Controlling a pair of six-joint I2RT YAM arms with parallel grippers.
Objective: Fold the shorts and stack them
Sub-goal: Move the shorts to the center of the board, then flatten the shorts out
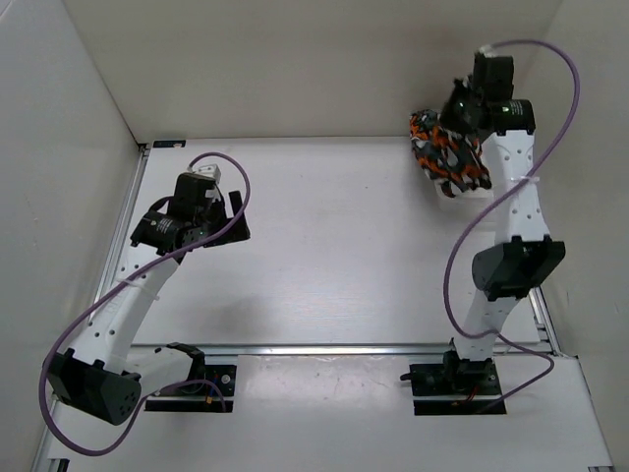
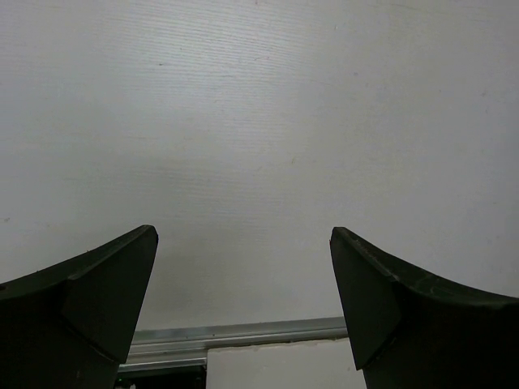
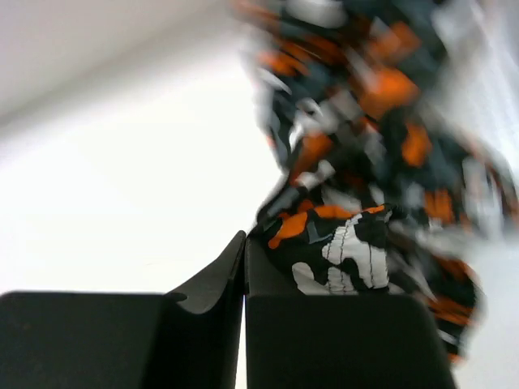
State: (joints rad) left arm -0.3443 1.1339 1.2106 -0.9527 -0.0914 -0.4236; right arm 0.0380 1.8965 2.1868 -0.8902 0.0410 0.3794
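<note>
The shorts (image 1: 450,157) hang bunched at the far right corner of the table (image 1: 324,256), suspended from the right gripper (image 1: 454,133). This hold probably serves to carry the garment to open table surface for spreading. In the right wrist view, the jaws are pressed together, and the fabric (image 3: 365,203) appears pinched at their tips. The left gripper (image 2: 243,243) hovers over the left of the table, jaws spread wide, holding and touching nothing.
</note>
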